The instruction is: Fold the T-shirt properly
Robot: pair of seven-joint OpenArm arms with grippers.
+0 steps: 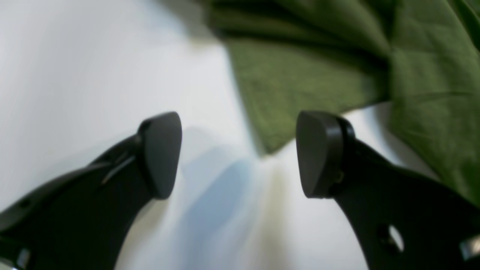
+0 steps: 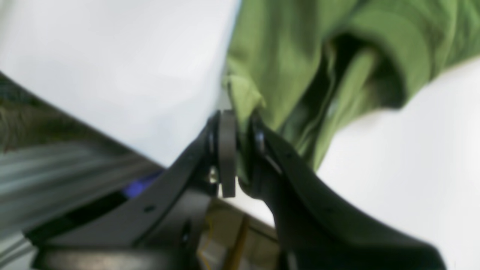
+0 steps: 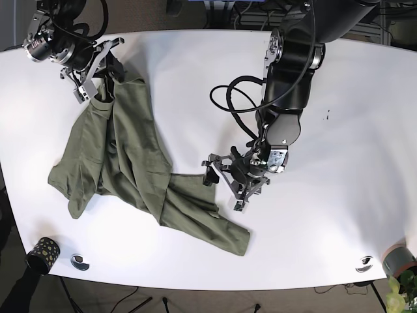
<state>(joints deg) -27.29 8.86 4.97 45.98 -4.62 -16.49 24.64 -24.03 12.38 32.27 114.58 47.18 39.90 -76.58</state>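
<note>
1. The green T-shirt (image 3: 130, 169) sprawls crumpled across the white table (image 3: 195, 72), one corner pinched in the right claw (image 2: 240, 150).
2. The left claw (image 1: 238, 153) hovers spread beside the shirt's other edge, gripping nothing.
3. Risk: a one-sided pull would likely drag and bunch the cloth, or slip the thin pinch.

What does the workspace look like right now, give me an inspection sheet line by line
Surface: white table, bare around the shirt.
Job's things: green T-shirt, crumpled and spread unfolded.
Clutter: dark speckled cup at near edge; two small round fittings near the corners.
Grippers: right gripper shut on the T-shirt's edge; left gripper open, beside the cloth.
Cables: black cable looping beside left arm.
Surroundings: plant at corner.
</note>
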